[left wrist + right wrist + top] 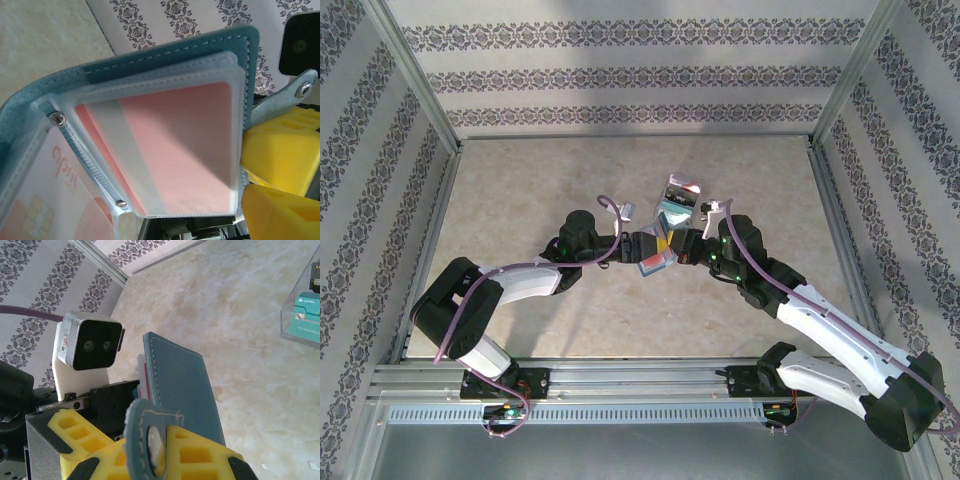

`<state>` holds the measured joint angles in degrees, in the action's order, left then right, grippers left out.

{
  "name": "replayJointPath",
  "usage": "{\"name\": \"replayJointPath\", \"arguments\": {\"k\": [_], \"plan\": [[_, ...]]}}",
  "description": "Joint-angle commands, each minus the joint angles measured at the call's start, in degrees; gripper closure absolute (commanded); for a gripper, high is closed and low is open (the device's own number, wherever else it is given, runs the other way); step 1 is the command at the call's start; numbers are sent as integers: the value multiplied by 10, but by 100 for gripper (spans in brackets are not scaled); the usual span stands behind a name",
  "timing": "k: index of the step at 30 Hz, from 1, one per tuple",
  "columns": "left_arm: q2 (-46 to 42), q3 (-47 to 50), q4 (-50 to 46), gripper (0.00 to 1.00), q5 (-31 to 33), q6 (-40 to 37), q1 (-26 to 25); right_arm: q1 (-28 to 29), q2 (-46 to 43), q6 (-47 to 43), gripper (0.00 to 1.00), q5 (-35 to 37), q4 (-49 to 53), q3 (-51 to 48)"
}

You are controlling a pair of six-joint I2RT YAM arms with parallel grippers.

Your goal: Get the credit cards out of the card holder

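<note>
**A:** Start wide. Where is everything?

**B:** Both arms meet over the middle of the table [620,330]. The card holder [657,252] is held up off the top between them, opened out. Just behind it sits a clear box [677,205], and the right wrist view shows a teal card [306,322] lying inside it.

**A:** Who has hold of the holder?

**B:** The right gripper [150,450] is clenched on it, with its yellow fingers pinching the cover's edge by the strap tab [287,102]. The left gripper [638,243] sits at the opposite side. Its jaws are parted, not gripping.

**A:** And the credit cards [165,165]?

**B:** At least two are inside. A pink card [195,145] fills the top clear sleeve [150,87], and a printed card [55,200] lies in a sleeve on the other panel.

**A:** What worries you?

**B:** Mostly the one sure grip, which is near an edge. A pull on the pink card could swing the whole holder, or drag it out of the yellow fingers and drop it. The sleeve also looks soft and slick. Fingers may pinch the plastic together with the card, and then the card won't slide. Two stacked sleeves could get caught at once. The snap [303,90] on the loose strap could also snag.
</note>
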<state>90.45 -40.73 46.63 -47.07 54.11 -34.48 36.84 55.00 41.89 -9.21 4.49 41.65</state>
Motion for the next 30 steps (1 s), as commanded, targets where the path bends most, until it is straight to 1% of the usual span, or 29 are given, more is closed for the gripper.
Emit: {"name": "replayJointPath", "arguments": {"k": [1, 4, 8, 10, 11, 16, 19, 20, 26, 29, 30], "plan": [[5, -3, 52, 13, -12, 5, -3, -4, -6, 8, 100, -12, -26, -9], [3, -1, 53, 10, -12, 5, -3, -4, -9, 8, 100, -10, -25, -10], [1, 1, 53, 10, -12, 5, -3, -4, -9, 8, 100, -8, -24, -10], [-2, 1, 52, 13, -11, 5, -3, -5, -11, 8, 100, -5, -21, -11], [-6, 3, 47, 16, -10, 2, -3, -5, -11, 9, 100, -5, -23, -12], [-16, 4, 28, 41, -5, -9, -3, -7, -15, 8, 100, 1, -20, -15], [-24, 5, 10, 52, -2, -19, -3, -11, -23, 9, 100, 4, -19, -19], [-28, 3, 2, 53, -1, -25, -3, -13, -26, 10, 100, 5, -19, -20], [-51, -3, -64, 69, 7, -64, -3, -27, -39, 12, 100, 7, -10, -25], [-66, -8, -115, 74, 14, -94, -3, -33, -45, 6, 100, 16, 13, -23], [-72, -10, -137, 74, 18, -107, -3, -33, -48, 3, 94, 24, 25, -21]]}}
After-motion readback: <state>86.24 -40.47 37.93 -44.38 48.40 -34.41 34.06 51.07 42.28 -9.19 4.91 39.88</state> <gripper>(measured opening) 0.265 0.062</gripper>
